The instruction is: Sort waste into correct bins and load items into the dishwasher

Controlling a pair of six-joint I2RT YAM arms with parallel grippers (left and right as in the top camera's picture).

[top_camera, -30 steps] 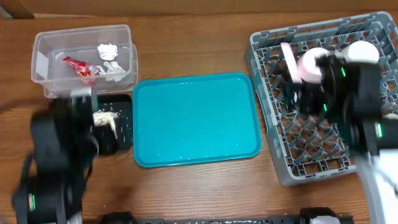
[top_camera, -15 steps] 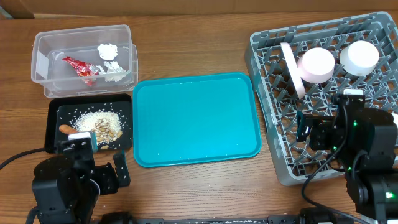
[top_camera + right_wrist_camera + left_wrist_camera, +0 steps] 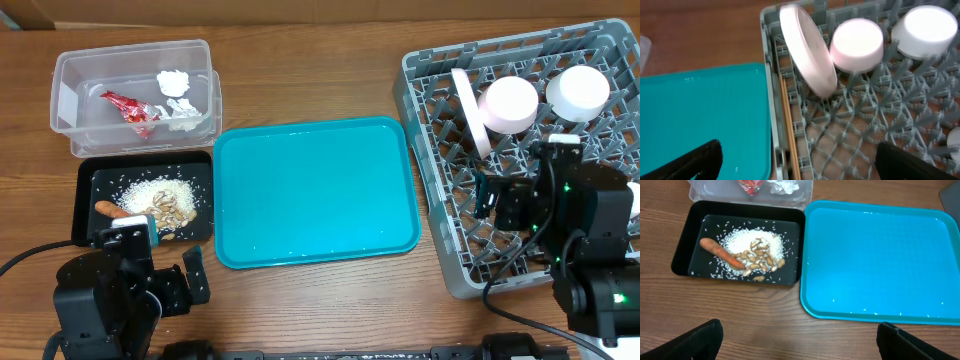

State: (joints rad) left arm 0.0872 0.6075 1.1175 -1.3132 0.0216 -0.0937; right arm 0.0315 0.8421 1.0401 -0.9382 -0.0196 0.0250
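Observation:
The clear tub (image 3: 70, 75) at the back left holds a red wrapper (image 3: 128, 108), a silver wrapper (image 3: 183, 112) and a white tissue (image 3: 172, 82). The black tray (image 3: 85, 195) holds rice, beige scraps (image 3: 760, 260) and an orange carrot (image 3: 722, 256). The grey dish rack (image 3: 430, 80) holds the plate (image 3: 470, 112) on edge, the bowl (image 3: 510, 105) and the cup (image 3: 578, 92). Chopsticks (image 3: 788, 127) lie along the rack's left wall. My left gripper (image 3: 800, 342) is open and empty over bare table in front of the black tray. My right gripper (image 3: 800, 160) is open and empty above the rack's left side.
The large teal serving tray (image 3: 315, 190) lies in the middle, bare but for a few rice grains. In the overhead view the left arm (image 3: 110, 300) sits at the front left and the right arm (image 3: 590, 250) over the rack's front right.
Both arms have drawn back toward the front edge, the left off the black tray and the right away from the bowl. In the last half second the left barely moves, but the right is moving slowly.

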